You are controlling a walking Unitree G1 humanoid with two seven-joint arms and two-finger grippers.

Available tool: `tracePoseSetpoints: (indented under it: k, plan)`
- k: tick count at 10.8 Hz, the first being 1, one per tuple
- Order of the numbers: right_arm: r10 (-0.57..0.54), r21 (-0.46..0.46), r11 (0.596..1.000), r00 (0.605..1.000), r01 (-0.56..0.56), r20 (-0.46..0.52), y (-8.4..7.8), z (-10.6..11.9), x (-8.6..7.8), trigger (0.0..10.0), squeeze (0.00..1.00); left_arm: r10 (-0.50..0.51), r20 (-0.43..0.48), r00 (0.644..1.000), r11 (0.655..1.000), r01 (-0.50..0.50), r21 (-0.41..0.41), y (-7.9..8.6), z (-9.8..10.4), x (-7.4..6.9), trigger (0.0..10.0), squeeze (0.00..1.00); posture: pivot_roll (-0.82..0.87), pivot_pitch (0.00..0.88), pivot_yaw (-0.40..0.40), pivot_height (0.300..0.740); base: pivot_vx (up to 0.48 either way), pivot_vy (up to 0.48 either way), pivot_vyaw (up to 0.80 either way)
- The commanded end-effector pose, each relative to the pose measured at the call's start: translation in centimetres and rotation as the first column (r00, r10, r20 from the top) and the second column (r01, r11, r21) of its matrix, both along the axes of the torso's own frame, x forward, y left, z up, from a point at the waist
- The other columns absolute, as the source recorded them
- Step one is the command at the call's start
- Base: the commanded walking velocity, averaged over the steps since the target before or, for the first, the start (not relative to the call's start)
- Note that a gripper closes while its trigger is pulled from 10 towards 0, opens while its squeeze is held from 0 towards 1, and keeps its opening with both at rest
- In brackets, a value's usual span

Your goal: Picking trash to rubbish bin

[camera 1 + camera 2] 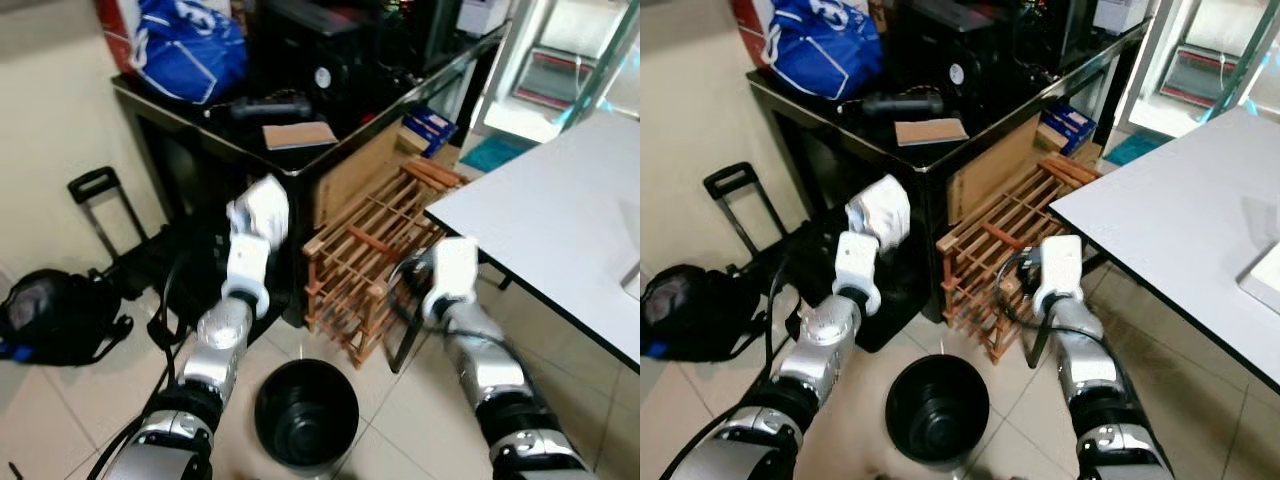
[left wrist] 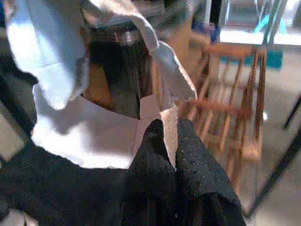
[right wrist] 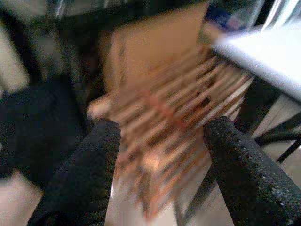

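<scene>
A crumpled white paper (image 2: pixel 94 127) is clamped in the left gripper (image 2: pixel 164 155), while the right gripper (image 3: pixel 160 160) is held wide apart, empty.

No wording can be read anywhere from here. The blue bag (image 1: pixel 190 45) on the black counter (image 1: pixel 300 165) carries white markings, perhaps lettering, too blurred to make out. The blue box (image 1: pixel 432 127) beside the wooden rack (image 1: pixel 375 255) has a pale label, also illegible
</scene>
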State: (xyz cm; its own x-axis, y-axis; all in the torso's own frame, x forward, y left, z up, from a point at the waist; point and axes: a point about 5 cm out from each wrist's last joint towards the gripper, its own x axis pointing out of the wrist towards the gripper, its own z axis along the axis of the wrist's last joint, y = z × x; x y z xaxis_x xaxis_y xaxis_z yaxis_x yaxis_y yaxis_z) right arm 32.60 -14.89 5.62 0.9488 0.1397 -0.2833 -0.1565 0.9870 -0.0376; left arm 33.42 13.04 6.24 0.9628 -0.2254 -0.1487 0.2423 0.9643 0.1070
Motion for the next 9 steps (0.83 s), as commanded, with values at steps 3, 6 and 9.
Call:
tracePoseSetpoints:
  k: [3,6,9]
  plan:
    - [0.195,-0.012,0.98,0.964,-0.2,-0.182,1.8,-3.5,-3.0,10.0,0.0,-0.038,-0.17,0.985,0.999,0.037,-0.01,-1.3,-3.3,-1.7,10.0,0.0,-0.04,0.145,-0.012,0.74,0.0,0.0,0.0]
    - [0.286,0.038,0.958,0.938,-0.284,-0.198,2.6,-3.4,-5.5,10.0,0.0,-0.12,-0.328,0.937,0.993,0.112,-0.045,-4.0,-6.6,-4.6,10.0,0.0,-0.1,0.244,-0.054,0.74,0.0,0.0,0.0]
    - [0.336,0.058,0.942,0.928,-0.331,-0.16,3.2,-1.3,-6.6,10.0,0.0,-0.14,-0.386,0.912,0.989,0.113,-0.09,-6.1,-7.4,-5.7,10.0,0.0,-0.12,0.316,-0.087,0.74,0.0,0.0,0.0]
